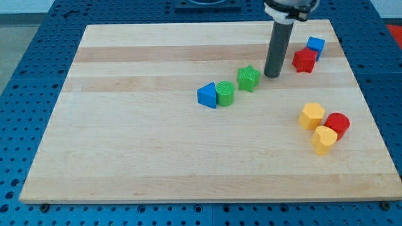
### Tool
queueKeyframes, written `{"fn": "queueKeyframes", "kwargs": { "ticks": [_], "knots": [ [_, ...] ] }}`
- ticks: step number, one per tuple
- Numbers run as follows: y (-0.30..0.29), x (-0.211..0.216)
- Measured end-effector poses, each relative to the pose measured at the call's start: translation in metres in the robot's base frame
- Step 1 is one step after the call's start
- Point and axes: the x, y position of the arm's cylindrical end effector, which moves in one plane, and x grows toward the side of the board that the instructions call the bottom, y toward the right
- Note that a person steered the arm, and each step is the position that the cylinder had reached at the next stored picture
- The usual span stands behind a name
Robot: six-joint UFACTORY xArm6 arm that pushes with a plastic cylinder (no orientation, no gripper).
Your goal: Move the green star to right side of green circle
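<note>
The green star (249, 78) sits just up and right of the green circle (225, 93), near but apart, with a blue triangle (206, 95) touching the circle's left. My tip (272, 75) stands just right of the star. My end effector is a bare rod, holding nothing. I judge a final nudge remains: pushing the star down beside the circle. The rod's upper end is cut off at the view's top, above the table (157, 157).

Bright, even overhead light, sharp focus, only soft short shadows beneath the blocks.
</note>
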Motion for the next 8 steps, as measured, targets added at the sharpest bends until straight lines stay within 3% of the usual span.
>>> {"fn": "queueKeyframes", "kwargs": {
  "ticks": [2,3,5,6,7,8],
  "knots": [
    [-0.05,-0.001],
    [-0.062,0.023],
    [-0.043,0.037],
    [-0.004,0.037],
    [-0.004,0.037],
    [-0.025,0.01]
  ]
}}
